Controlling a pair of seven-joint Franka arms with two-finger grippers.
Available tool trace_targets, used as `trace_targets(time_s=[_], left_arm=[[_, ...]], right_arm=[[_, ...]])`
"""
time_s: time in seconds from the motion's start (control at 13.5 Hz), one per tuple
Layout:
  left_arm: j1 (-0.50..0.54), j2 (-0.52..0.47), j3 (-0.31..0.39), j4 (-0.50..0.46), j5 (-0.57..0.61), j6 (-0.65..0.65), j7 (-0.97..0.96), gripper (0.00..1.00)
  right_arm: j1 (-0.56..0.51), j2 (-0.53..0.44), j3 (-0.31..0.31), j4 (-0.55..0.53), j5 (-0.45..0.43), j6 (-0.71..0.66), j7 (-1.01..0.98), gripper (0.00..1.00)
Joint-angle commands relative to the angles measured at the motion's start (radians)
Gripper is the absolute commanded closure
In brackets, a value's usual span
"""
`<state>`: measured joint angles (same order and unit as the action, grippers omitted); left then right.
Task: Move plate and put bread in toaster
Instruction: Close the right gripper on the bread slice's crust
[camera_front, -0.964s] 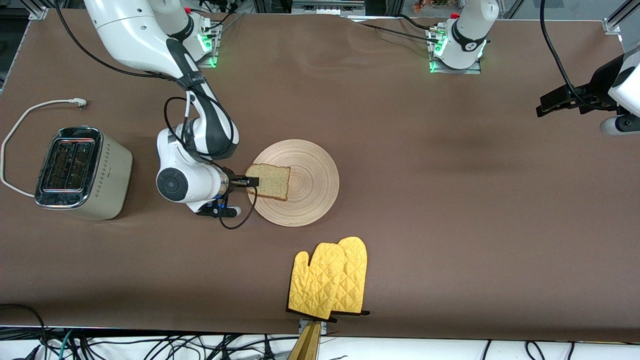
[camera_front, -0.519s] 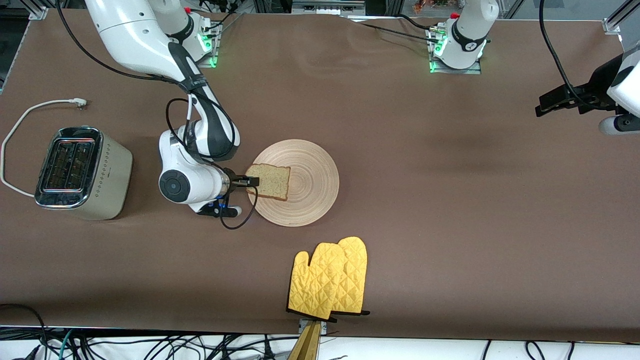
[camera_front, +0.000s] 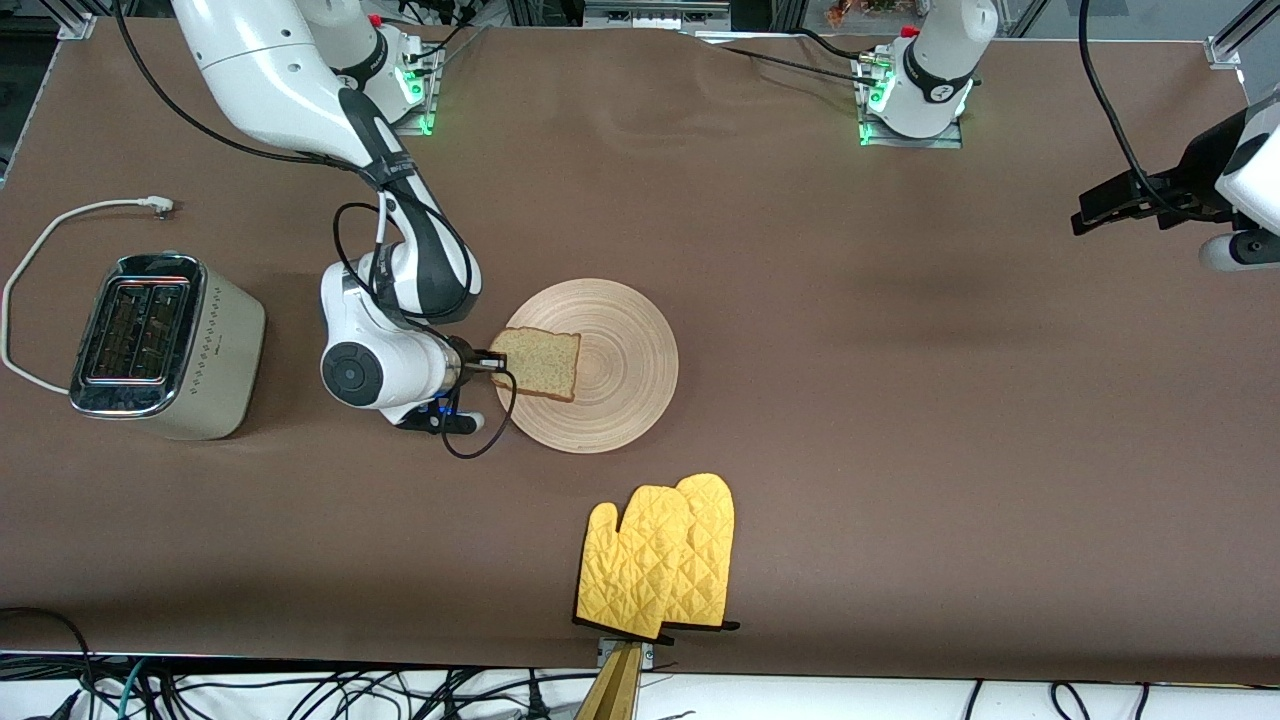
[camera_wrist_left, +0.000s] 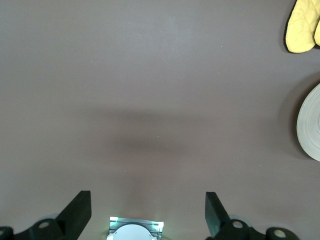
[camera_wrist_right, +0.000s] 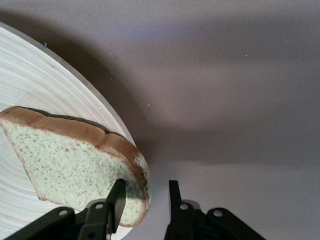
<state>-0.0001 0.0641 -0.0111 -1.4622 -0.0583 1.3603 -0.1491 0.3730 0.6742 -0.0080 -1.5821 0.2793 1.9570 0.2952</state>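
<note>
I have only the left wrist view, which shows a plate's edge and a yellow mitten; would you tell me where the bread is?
Observer: The bread lies on the plate, at its edge toward the right arm's end of the table.
Operator: Is the right gripper on it?
Observer: The right gripper straddles the bread's crust, fingers apart, not clamped.
Operator: Where over the table is my left gripper?
Observer: The left gripper waits, open, over the left arm's end of the table.

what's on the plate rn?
One bread slice lies on the plate, at the rim toward the toaster's end of the table. The right gripper straddles the slice's crust edge. The plate surface under the slice is covered, so unseen.
</note>
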Motion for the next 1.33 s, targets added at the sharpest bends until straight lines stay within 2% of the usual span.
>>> trace_targets(time_s=[0.0, 0.37, 0.59, 0.74, 1.26], left_arm=[[0.003, 0.010, 0.006, 0.023, 0.002, -0.006, -0.007, 0.00], [0.025, 0.010, 0.014, 0.028, -0.003, -0.006, -0.004, 0.00], [0.023, 0.011, 0.013, 0.028, -0.002, -0.006, -0.006, 0.00], [0.023, 0.013, 0.011, 0.028, -0.002, -0.004, -0.006, 0.00], [0.025, 0.019, 0.014, 0.029, -0.005, -0.001, -0.007, 0.00]], right_arm=[[0.004, 0.002, -0.003, -0.009, 0.018, 0.013, 0.004, 0.58], [0.004, 0.007, -0.003, -0.009, 0.018, 0.013, 0.004, 0.58], [0.006, 0.008, -0.003, -0.009, 0.018, 0.016, 0.004, 0.89], [0.012, 0.007, -0.003, -0.009, 0.018, 0.016, 0.030, 1.00], [0.011, -0.019, -0.012, 0.042, 0.012, 0.000, 0.027, 1.00]])
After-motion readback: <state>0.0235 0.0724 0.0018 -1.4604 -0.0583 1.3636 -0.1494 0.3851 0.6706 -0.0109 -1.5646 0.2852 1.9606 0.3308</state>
